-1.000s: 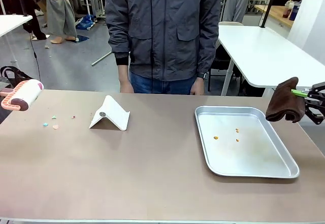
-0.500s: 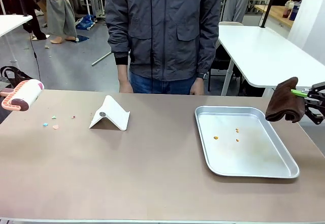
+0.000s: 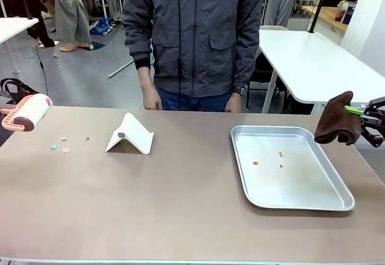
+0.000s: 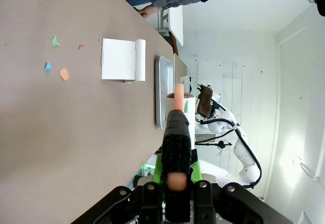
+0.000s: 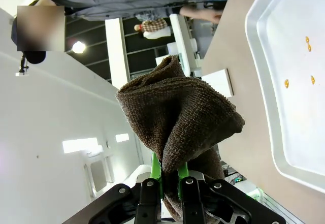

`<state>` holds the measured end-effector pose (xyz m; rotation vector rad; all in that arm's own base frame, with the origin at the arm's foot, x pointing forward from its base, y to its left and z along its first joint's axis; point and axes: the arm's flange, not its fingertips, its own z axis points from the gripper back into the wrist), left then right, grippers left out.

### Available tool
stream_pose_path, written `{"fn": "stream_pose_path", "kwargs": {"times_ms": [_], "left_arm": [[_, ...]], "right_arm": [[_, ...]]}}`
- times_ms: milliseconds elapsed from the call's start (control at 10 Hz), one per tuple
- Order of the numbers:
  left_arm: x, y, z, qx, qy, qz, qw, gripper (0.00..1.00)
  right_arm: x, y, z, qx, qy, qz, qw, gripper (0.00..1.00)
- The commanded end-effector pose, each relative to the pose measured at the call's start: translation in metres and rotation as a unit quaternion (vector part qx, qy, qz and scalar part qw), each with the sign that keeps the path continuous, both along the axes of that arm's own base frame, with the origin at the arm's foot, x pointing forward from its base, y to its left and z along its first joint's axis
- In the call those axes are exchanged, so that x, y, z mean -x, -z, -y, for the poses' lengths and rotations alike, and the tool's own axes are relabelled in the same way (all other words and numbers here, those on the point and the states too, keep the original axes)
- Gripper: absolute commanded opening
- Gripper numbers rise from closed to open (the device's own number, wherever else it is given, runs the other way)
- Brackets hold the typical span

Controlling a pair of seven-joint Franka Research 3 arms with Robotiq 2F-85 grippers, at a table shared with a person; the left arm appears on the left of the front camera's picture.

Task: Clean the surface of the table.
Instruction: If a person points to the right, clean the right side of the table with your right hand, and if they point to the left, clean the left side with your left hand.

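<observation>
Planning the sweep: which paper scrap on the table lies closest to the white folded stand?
The pink scrap; the green scrap, blue scrap and orange scrap sit farther left of the white folded stand.

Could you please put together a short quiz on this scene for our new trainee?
1. How many orange crumbs lie in the tray?
2. True or false: the right gripper grips a brown cloth.
3. The coloured scraps lie: A in the tray; B on the table, left of the white stand; C on the cloth.
Key: 1 three; 2 true; 3 B.
</observation>
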<state>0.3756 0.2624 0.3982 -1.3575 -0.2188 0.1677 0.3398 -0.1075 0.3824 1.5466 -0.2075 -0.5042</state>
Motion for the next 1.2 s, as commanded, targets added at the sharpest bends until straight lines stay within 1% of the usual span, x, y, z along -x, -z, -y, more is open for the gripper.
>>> {"fn": "stream_pose_path", "kwargs": {"times_ms": [0, 1100], "left_arm": [[0.0010, -0.0025, 0.0007, 0.002, 0.005, 0.008, 1.000, 0.18], [0.0010, -0.0025, 0.0007, 0.002, 0.005, 0.008, 1.000, 0.18]], "right_arm": [[0.0007, -0.0047, -0.0010, -0.003, -0.002, 0.001, 1.000, 0.00], [0.0007, -0.0047, -0.0010, -0.003, -0.002, 0.001, 1.000, 0.00]]}}
